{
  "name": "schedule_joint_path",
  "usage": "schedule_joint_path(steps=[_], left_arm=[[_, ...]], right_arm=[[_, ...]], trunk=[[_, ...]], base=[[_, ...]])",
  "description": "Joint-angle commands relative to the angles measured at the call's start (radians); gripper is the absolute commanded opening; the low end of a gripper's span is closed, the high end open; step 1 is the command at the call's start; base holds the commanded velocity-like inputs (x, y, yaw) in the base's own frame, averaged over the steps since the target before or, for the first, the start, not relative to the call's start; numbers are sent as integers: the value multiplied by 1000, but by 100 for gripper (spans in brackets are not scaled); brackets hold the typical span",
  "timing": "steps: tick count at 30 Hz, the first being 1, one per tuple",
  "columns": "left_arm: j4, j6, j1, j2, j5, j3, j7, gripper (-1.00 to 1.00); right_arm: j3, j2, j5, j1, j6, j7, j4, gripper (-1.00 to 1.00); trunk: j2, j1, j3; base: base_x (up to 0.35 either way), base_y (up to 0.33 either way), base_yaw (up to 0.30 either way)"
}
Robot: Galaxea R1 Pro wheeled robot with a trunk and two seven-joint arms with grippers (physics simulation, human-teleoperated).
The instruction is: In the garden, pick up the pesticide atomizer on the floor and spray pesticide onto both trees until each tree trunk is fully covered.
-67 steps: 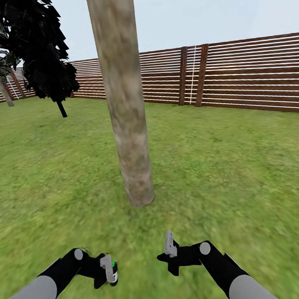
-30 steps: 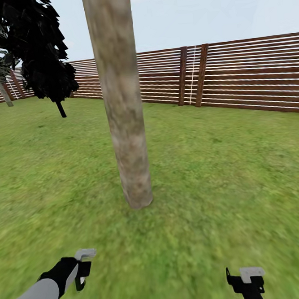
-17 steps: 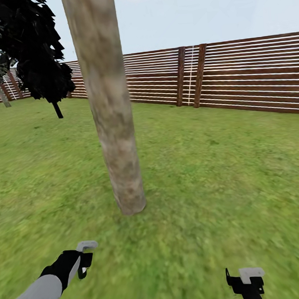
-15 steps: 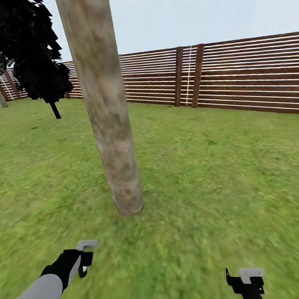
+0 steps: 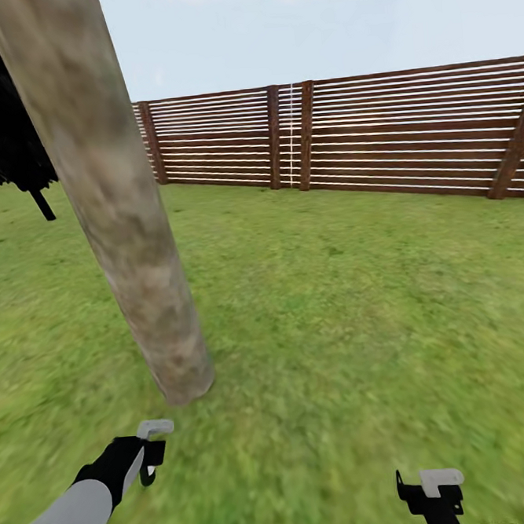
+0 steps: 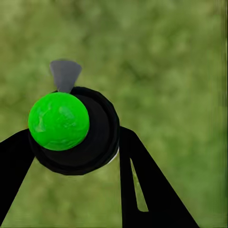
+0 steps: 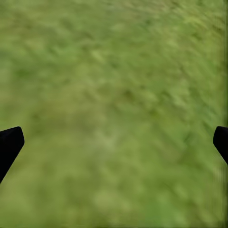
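A thick tree trunk [image 5: 127, 249] with mottled grey-tan bark rises from the lawn at the left, leaning across the head view. No white specks show on it. My left gripper [image 5: 151, 452] hangs low just in front of the trunk's base. In the left wrist view my left gripper [image 6: 76, 135] is shut on the pesticide atomizer [image 6: 71, 130], a round black bottle with a bright green knob and a grey nozzle. My right gripper [image 5: 433, 489] sits low at the right over grass; in the right wrist view my right gripper [image 7: 116, 140] is open, with only lawn between the fingers.
A reddish-brown slat fence [image 5: 409, 132] closes the lawn at the back and right. A black thin-stemmed conifer [image 5: 4, 132] stands behind the trunk at the far left. Open grass [image 5: 352, 302] stretches from the trunk to the fence.
The camera has turned and closed in, so the trunk now looks nearer and further left. Both grippers moved apart about two seconds ago and have held still since.
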Motion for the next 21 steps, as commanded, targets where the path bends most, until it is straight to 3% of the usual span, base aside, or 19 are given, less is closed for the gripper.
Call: schedule_joint_path(steps=[1,3,5,7,8,10,12,13,15,16,19,21], left_arm=[[-2,5,1,-1,-10,8,-7,-100],[-3,6,-1,-2,-10,7,-8,-100],[-3,20,-26,-44,-10,6,-7,-100],[-4,59,-41,-59,-10,4,-9,-100],[-11,69,-43,-53,-10,4,-9,-100],[-71,80,-39,-6,-9,5,-13,-100],[-91,94,-36,8,-10,3,-25,-100],[-96,110,-40,-4,-10,1,-28,-100],[-124,134,-46,-72,-11,-4,-31,-100],[-158,139,-46,-83,-11,-4,-33,-100],[-273,206,-34,-25,-11,0,-118,-100],[-283,222,-36,-29,-13,-5,-145,-100]], right_arm=[[-5,0,10,-1,-2,-5,1,100],[-5,1,10,-1,-2,-5,1,100],[-5,2,10,-1,-2,-5,1,100],[-5,2,10,-1,-2,-5,1,100],[-5,2,10,-1,-2,-5,1,100],[-6,2,10,-1,-2,-5,0,100],[-6,2,10,-1,-2,-5,1,100],[-6,2,10,-1,-2,-5,1,100],[-6,2,10,-1,-2,-5,1,100],[-6,2,10,-1,-2,-5,1,100],[-6,2,10,-1,-2,-5,1,100],[-6,2,10,-1,-2,-5,0,100]], trunk=[[0,0,-1],[0,0,-1],[0,0,-1],[0,0,-1],[0,0,-1],[0,0,-1],[0,0,-1],[0,0,-1],[0,0,-1],[0,0,-1],[0,0,-1],[0,0,-2]], base=[[41,-2,-99],[16,-1,-38],[3,0,-6],[1,0,-2],[0,0,0],[0,0,0],[0,0,0],[0,0,0],[0,0,0],[-21,6,0],[-212,57,0],[-38,9,0]])
